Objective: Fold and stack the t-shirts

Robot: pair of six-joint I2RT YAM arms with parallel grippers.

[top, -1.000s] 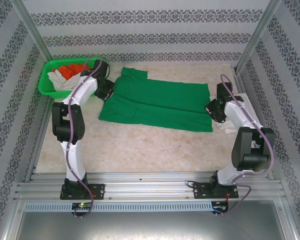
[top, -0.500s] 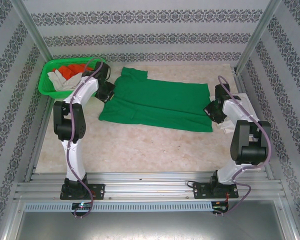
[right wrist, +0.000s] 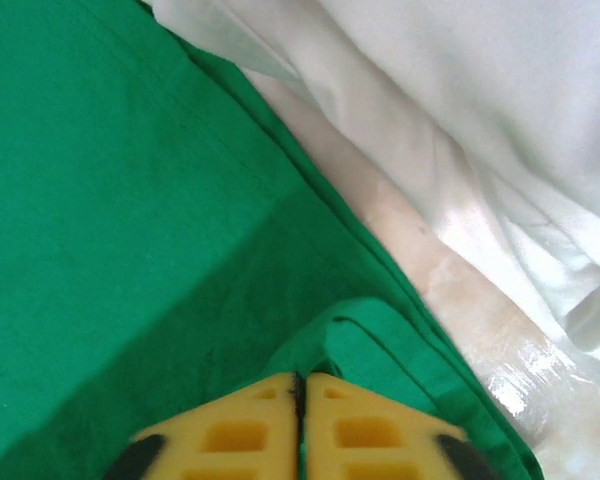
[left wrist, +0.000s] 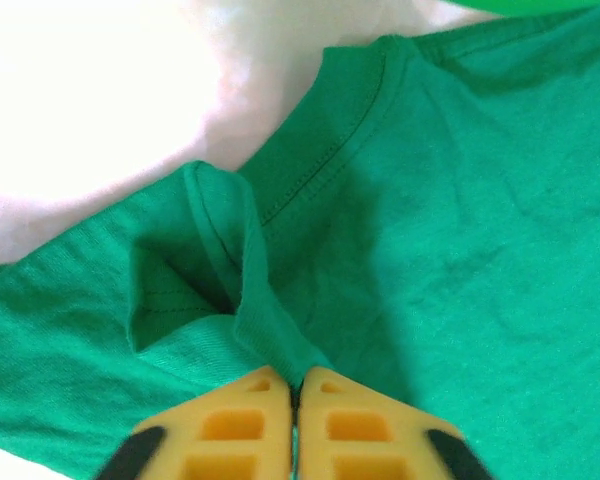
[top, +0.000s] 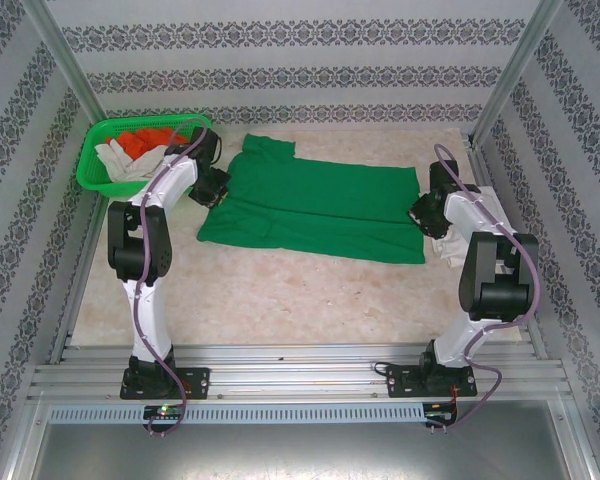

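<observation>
A dark green t-shirt (top: 315,205) lies spread flat across the middle of the table. My left gripper (top: 216,187) is shut on a pinched fold of the green shirt (left wrist: 450,230) near its collar, at the cloth's left end. My right gripper (top: 422,212) is shut on the hem of the green shirt (right wrist: 110,200) at its right edge. An off-white t-shirt (top: 470,222) lies crumpled under the right arm, and the off-white shirt (right wrist: 480,110) sits just beyond the green hem. More off-white cloth (top: 115,158) and an orange shirt (top: 140,139) lie in the basket.
A bright green plastic mesh basket (top: 92,160) stands at the back left corner, close to my left arm. Patterned walls and metal posts enclose the table (top: 280,290) on three sides. Bare table surface runs between the shirt and the arm bases.
Both grippers have come down slightly toward the table with the shirt's ends in them. The green shirt's outline has barely shifted.
</observation>
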